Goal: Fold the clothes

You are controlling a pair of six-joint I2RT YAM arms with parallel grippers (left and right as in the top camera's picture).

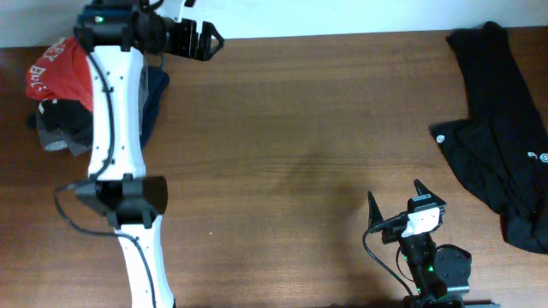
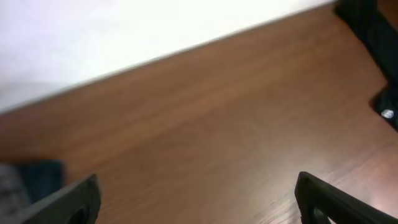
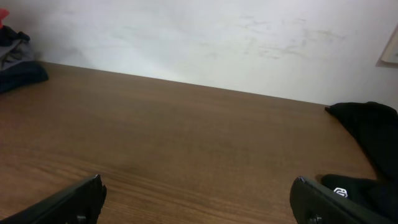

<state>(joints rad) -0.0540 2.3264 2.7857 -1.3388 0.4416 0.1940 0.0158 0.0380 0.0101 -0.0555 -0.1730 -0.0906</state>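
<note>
The clothes, a red-orange T-shirt (image 1: 58,68) with white lettering showing, lie crumpled on a pile at the table's far left corner; a sliver of the red shirt (image 3: 3,14) shows in the right wrist view. My left gripper (image 1: 205,32) hovers open near the back edge, just right of the pile, with nothing between its fingers (image 2: 74,199). My right gripper (image 1: 394,192) stands open near the front edge, right of centre, over bare wood; its fingers (image 3: 323,202) hold nothing.
Grey (image 1: 60,133) and navy (image 1: 154,98) garments lie under and beside the red shirt. A black garment (image 1: 501,145) with small white logos sprawls along the right side. The left arm (image 1: 116,128) stretches across the table's left part. A white wall (image 3: 199,37) backs the table.
</note>
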